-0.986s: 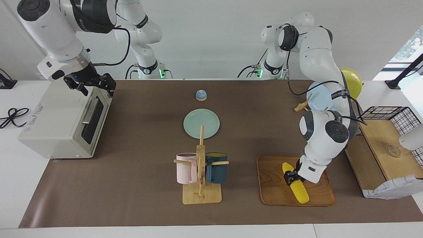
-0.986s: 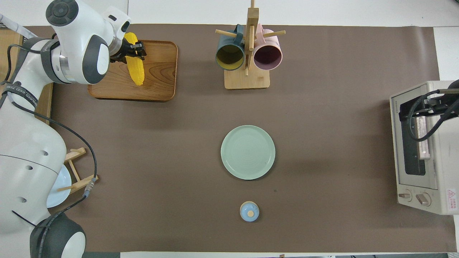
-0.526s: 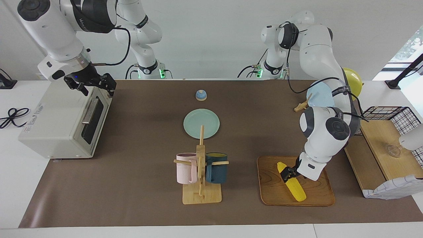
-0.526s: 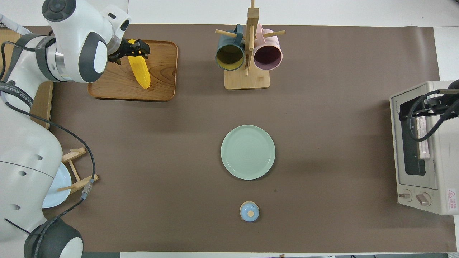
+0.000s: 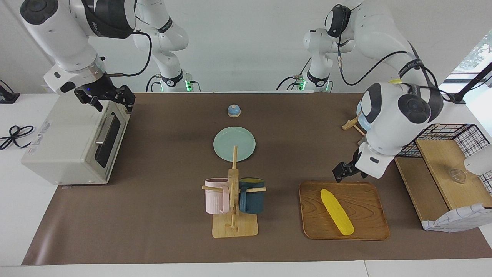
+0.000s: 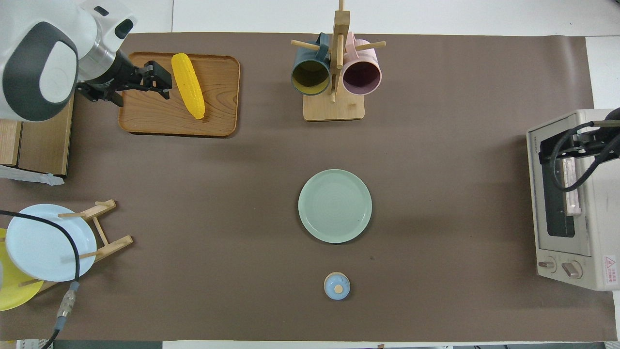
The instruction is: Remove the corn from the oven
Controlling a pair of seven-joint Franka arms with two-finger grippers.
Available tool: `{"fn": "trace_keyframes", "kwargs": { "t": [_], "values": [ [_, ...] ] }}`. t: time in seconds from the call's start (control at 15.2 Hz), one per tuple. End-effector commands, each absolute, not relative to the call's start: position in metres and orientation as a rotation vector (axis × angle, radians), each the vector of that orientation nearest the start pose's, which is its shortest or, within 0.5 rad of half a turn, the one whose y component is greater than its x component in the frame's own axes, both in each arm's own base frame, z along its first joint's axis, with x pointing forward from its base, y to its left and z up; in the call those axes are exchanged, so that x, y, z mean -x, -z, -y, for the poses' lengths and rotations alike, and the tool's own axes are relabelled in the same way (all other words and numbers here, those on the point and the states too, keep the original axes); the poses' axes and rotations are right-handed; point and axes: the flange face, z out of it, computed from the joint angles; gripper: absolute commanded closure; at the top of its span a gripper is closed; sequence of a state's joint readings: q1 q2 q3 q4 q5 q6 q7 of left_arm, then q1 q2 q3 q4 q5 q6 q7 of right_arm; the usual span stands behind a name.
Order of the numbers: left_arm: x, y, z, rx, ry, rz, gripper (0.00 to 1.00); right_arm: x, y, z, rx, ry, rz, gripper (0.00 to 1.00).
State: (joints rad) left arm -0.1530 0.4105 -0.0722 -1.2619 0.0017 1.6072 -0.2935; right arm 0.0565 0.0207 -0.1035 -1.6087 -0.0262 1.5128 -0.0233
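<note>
The yellow corn (image 5: 337, 212) (image 6: 188, 85) lies flat on a wooden tray (image 5: 369, 227) (image 6: 218, 116) toward the left arm's end of the table, with nothing touching it. My left gripper (image 5: 348, 171) (image 6: 160, 82) hangs open and empty over the tray edge nearest the robots, clear of the cob. The off-white oven (image 5: 65, 142) (image 6: 596, 203) stands at the right arm's end with its dark glass door closed. My right gripper (image 5: 108, 99) is open just above the oven's top front edge, near the door handle (image 5: 103, 129).
A mug rack (image 5: 233, 215) holds a pink and a dark blue mug mid-table, with a green plate (image 5: 234, 143) and a small blue bell (image 5: 233, 110) nearer the robots. A plate stand (image 6: 104, 232) and a wooden shelf with a wire basket (image 5: 453, 132) are at the left arm's end.
My left gripper opened, let the corn go onto the tray, then rose and drew back toward the robots. The corn now lies free. The right arm has not moved.
</note>
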Motion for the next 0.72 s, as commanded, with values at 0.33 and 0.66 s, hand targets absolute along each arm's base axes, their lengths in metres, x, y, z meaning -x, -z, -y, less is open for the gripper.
{"fn": "trace_keyframes", "kwargs": {
  "t": [0.33,0.66],
  "values": [
    [-0.544,-0.597,0.129,3.078,-0.187,0.093,0.00,-0.544,-0.592,0.031,3.135,-0.171,-0.041,0.00],
    [-0.522,-0.604,0.128,3.094,-0.190,0.095,0.00,-0.544,-0.592,0.031,3.135,-0.171,-0.041,0.00]
  ]
}}
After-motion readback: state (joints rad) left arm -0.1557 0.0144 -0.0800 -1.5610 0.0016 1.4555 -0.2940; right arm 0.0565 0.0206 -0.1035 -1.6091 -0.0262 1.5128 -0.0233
